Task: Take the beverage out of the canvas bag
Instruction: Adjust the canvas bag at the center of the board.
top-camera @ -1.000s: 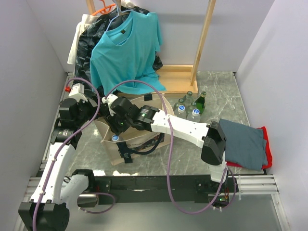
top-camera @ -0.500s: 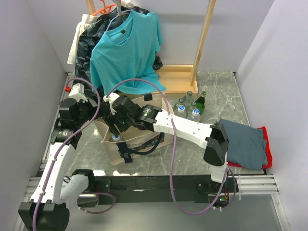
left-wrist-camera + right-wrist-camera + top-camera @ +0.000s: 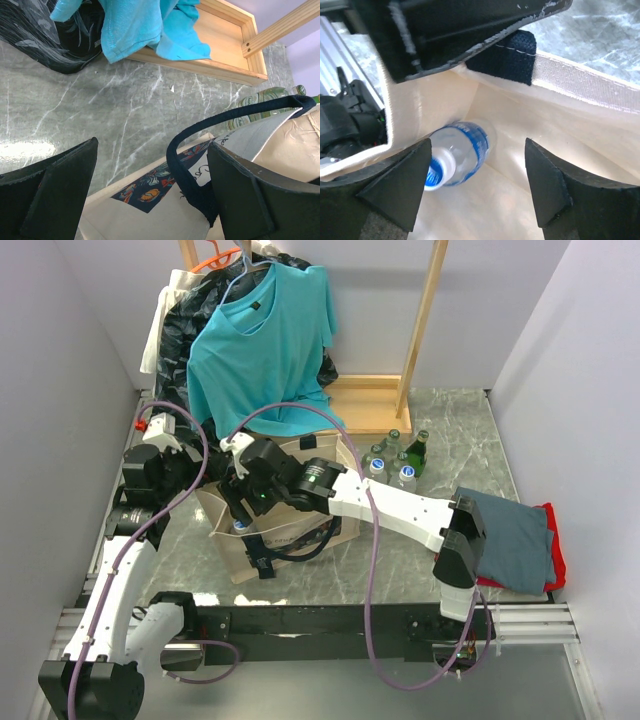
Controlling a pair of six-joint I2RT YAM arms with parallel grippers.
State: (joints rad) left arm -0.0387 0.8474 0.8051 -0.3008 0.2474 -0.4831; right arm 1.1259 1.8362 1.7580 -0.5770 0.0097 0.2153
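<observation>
The beige canvas bag (image 3: 285, 535) stands upright between the arms, with black strap handles and a dark print. A clear water bottle (image 3: 462, 150) with a blue label and white cap lies tilted inside it; its cap also shows in the top view (image 3: 239, 527). My right gripper (image 3: 477, 147) is open, at the bag's mouth above the bottle, not touching it; in the top view it is at the bag's left rim (image 3: 243, 508). My left gripper (image 3: 152, 150) is open at the bag's far side. One black strap (image 3: 175, 155) arches between its fingers, next to the right finger.
Several glass and plastic bottles (image 3: 393, 462) stand right of the bag. A wooden rack base (image 3: 370, 405) lies behind, with a teal shirt (image 3: 262, 335) and a dark garment hanging over it. Folded grey and red cloths (image 3: 510, 540) lie at the right edge.
The right arm's elbow has swung a little to the right and its wrist has shifted slightly over the bag's mouth. The left arm and the bag have not moved.
</observation>
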